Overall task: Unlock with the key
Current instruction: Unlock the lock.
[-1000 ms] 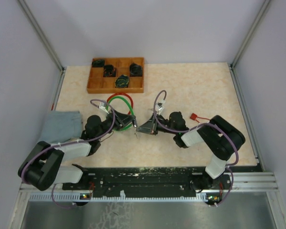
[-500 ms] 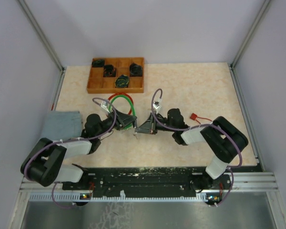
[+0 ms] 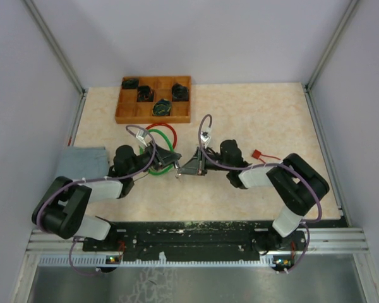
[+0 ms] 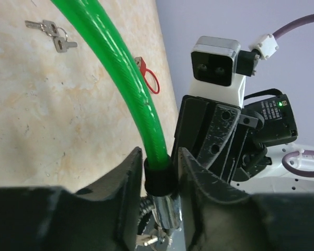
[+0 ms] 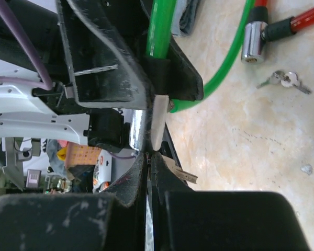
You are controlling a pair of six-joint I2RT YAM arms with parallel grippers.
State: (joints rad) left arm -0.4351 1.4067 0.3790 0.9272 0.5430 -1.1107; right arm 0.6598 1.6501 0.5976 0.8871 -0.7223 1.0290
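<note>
Unlocking in hand at the table's middle, key turn judged not yet done.

The green cable lock (image 4: pixel 130 89) is held off the table by the left gripper (image 4: pixel 159 175), whose fingers are clamped on the black collar just above the chrome barrel (image 4: pixel 166 214). The right gripper (image 5: pixel 149 157) is pressed up to the barrel's end, its fingers drawn nearly together on a thin metal piece taken to be the key (image 4: pixel 146 240); how far it is seated cannot be told. A twist of the right wrist along the barrel's axis is called for next, with the lock kept steady. A red cable lock (image 5: pixel 298 21) and spare keys (image 5: pixel 282 79) are left nearby.
</note>
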